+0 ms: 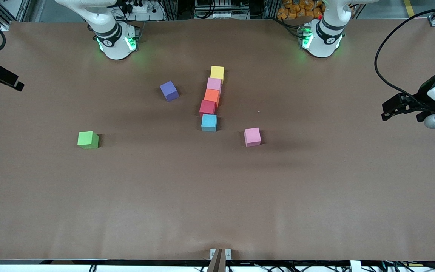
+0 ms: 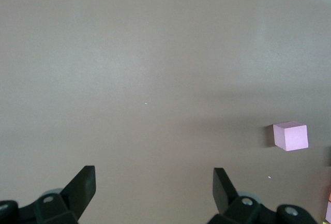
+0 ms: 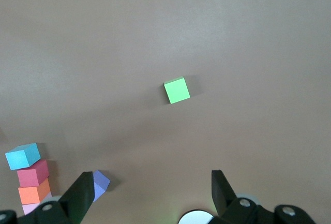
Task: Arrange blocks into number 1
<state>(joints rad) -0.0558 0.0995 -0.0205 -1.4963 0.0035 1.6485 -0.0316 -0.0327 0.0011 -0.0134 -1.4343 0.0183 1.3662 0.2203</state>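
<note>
Across the brown table (image 1: 89, 211) the scene reads from the arms inward. The left end effector (image 1: 391, 111) hangs over the table's edge at the left arm's end, and its wrist view shows the jaws spread wide with nothing between them. The right end effector (image 1: 11, 82) hangs over the edge at the right arm's end, equally wide and empty. Both arms appear to be waiting, drawn back so the middle of the table is free to work in.

In that middle runs a column of five blocks, evidently the stroke of the numeral. From farthest to nearest the front camera: the yellow block (image 1: 217, 72), a pink block (image 1: 214, 84), the orange block (image 1: 212, 96), the red block (image 1: 207, 107) and the blue block (image 1: 209, 122). They touch or nearly touch, though the line bends slightly toward the right arm's end as it comes nearer.

Three blocks lie loose. The purple block (image 1: 169, 91) sits turned at an angle beside the column, toward the right arm's end. The second pink block (image 1: 252, 136) lies near the blue one, toward the left arm's end. The green block (image 1: 88, 139) lies well apart, toward the right arm's end. These likely remain to form the numeral's flag and foot.
</note>
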